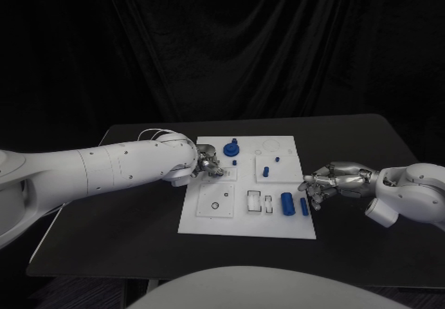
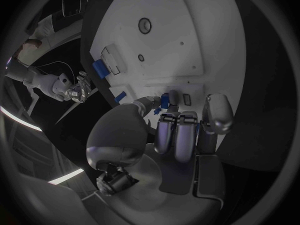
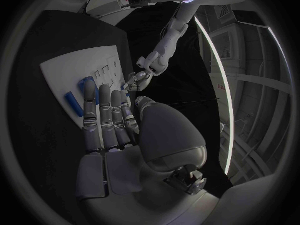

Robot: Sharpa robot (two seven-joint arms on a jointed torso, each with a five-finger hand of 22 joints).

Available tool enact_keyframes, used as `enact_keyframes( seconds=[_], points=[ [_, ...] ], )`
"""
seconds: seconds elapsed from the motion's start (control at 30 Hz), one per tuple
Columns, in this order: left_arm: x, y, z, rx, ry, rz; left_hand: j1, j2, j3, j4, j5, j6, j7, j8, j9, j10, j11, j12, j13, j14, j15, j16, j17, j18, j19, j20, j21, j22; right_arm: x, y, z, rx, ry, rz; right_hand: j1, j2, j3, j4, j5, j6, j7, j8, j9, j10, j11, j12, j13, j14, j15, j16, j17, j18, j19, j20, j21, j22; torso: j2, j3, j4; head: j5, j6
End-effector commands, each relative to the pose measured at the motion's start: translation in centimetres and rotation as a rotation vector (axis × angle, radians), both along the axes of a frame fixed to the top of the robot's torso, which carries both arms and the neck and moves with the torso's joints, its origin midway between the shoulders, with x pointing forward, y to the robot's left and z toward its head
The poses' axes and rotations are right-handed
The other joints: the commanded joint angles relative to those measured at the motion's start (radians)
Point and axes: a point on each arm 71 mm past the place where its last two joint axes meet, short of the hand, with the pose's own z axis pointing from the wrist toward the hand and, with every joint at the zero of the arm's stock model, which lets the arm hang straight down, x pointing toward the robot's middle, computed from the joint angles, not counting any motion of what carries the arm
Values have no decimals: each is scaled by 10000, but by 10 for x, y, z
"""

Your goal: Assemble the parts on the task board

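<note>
- The table (image 1: 121,244) is black, and the white board (image 1: 243,222) lies flat in its middle.
- The left hand (image 1: 206,164) is over the board's left edge, fingers curled in close around a small blue part (image 2: 164,101); the wrist view shows that piece right at the fingertips, seemingly pinched.
- The right hand (image 1: 325,183) sits just off the board's right edge, fingers loosely bent and apart, nothing in them.
- A round blue part (image 1: 231,150) stands near the board's far edge, just beside the left hand.
- Two blue cylinders (image 1: 287,203) lie side by side at the board's near right, close to the right hand.
- A small blue peg (image 1: 266,171) stands upright mid-board.
</note>
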Motion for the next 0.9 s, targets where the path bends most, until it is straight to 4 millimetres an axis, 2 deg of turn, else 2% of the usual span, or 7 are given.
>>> enact_keyframes(
  seconds=[0.03,0.4,0.53,0.7,0.83,0.9],
  points=[
    [0,-3,2,-416,-369,-99,-9,-82,281,-234,39,235,-177,53,39,628,-3,-41,2328,1074,-27,-11,2635,149,-30,-50,-68,325,-2,0,-1,3,114,108,-54,51,-39,13,-44,-85,1,42,-9,-55,18,48,-8,-67,9,33,-9,155,-64,-4,-59,-9,7,0,2,-23,1],
    [-2,1,6,-664,-618,-114,-145,-186,399,-316,-78,431,-232,151,103,628,-40,-45,2323,1074,-53,-11,2635,139,-6,-71,-44,375,-1,0,-1,-29,111,79,-54,51,-39,13,-44,-85,1,42,-9,-55,18,48,-8,-67,9,33,-9,155,-64,-4,-59,-9,4,0,-4,-16,1],
    [-2,3,7,-997,-347,60,-229,-275,444,-402,-323,673,-310,249,147,654,-100,-25,2336,1074,-98,-11,2635,105,94,-109,79,486,-1,0,-1,-50,110,61,-61,51,-46,16,-53,-89,5,44,-10,-60,22,53,-16,-74,11,38,-20,155,-65,-2,-67,-15,0,3,-19,-45,1],
    [-2,6,9,-1157,144,354,-216,-328,459,-441,-303,729,-334,266,154,669,-123,-11,2346,1074,-117,-11,2635,99,115,-124,102,511,-1,0,-1,-67,112,47,-65,49,-51,18,-56,-89,7,46,-10,-62,23,55,-19,-76,12,40,-24,155,-65,-1,-71,-17,-10,21,-9,-93,1],
    [0,9,13,-834,569,427,-222,-336,457,-440,-309,735,-335,266,154,690,-124,10,2361,1074,-119,-11,2635,92,136,-127,130,529,-1,-1,-1,-90,121,32,-65,49,-51,18,-56,-89,7,46,-10,-62,23,55,-19,-76,12,40,-24,155,-65,-1,-71,-17,-2,16,8,-93,1],
    [1,10,16,-598,787,431,-223,-338,456,-439,-313,736,-335,266,154,694,-124,14,2363,1074,-120,-11,2635,94,130,-127,121,525,-1,-1,-1,-105,121,17,-69,48,-56,19,-59,-88,8,48,-10,-64,25,57,-21,-78,13,42,-28,155,-65,0,-73,-19,-3,18,-4,-73,1]
  ],
)
